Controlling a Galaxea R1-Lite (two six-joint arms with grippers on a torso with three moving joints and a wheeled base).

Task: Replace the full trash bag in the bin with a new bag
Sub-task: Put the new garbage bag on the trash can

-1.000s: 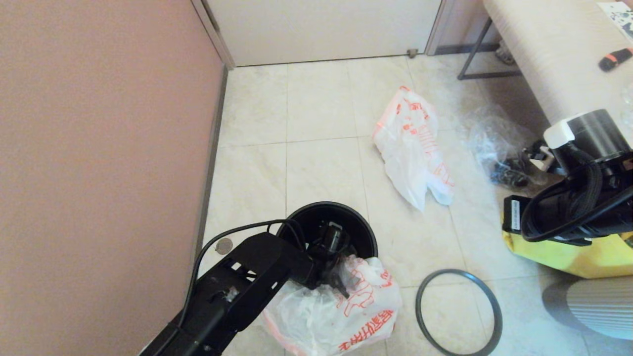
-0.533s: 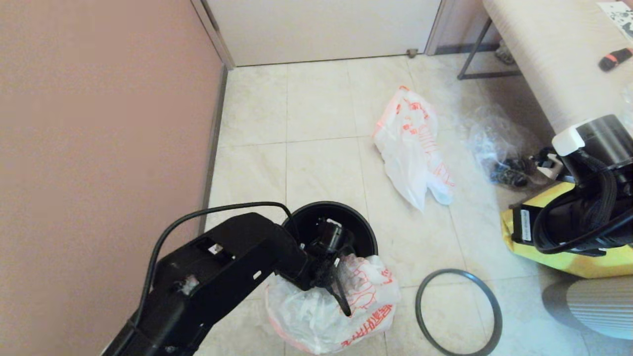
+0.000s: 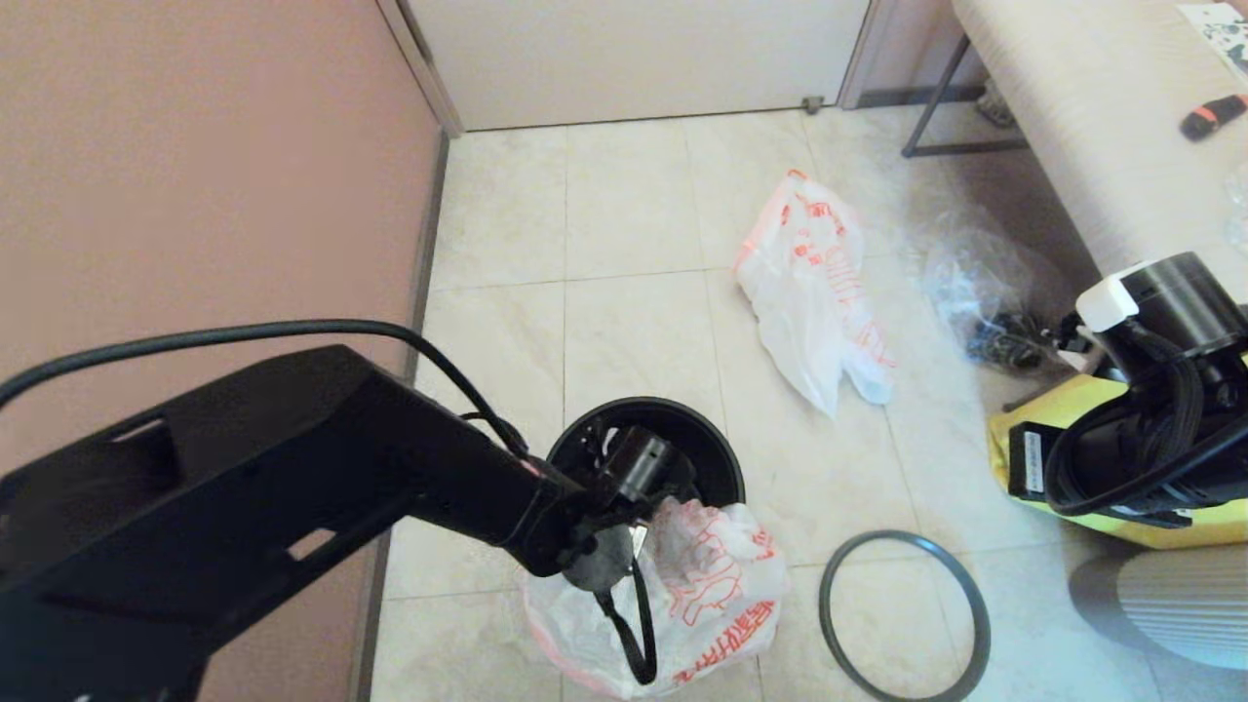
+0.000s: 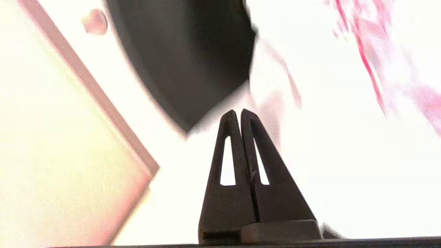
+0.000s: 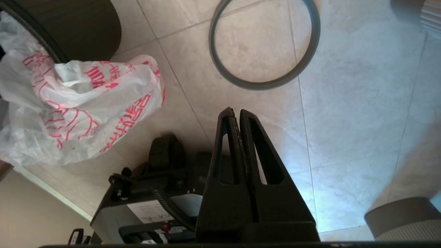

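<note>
The black bin (image 3: 707,444) stands on the tiled floor by the wall. The full trash bag (image 3: 712,595), white with orange-red print, spills over the bin's near rim onto the floor. My left gripper (image 3: 643,673) points down in front of that bag, shut with nothing between its fingers; in the left wrist view the left gripper (image 4: 238,112) shows against the bin (image 4: 186,58) and the bag (image 4: 344,113). The new bag (image 3: 814,292) lies limp farther back. The dark grey hoop (image 3: 902,535) lies right of the bin. My right gripper (image 5: 237,111) is shut, empty, above bare floor near the hoop (image 5: 265,83).
A pink wall (image 3: 195,195) runs along the left and a door (image 3: 634,58) closes the far end. A clear crinkled bag of dark items (image 3: 980,302) and a yellow fabric bag (image 3: 1092,497) lie at the right, beside a bench (image 3: 1072,97). The robot's base (image 5: 155,196) shows below the right gripper.
My left arm has risen toward the camera and its shut gripper has lifted over the near side of the full bag, which has barely moved. The right arm has drifted slightly nearer.
</note>
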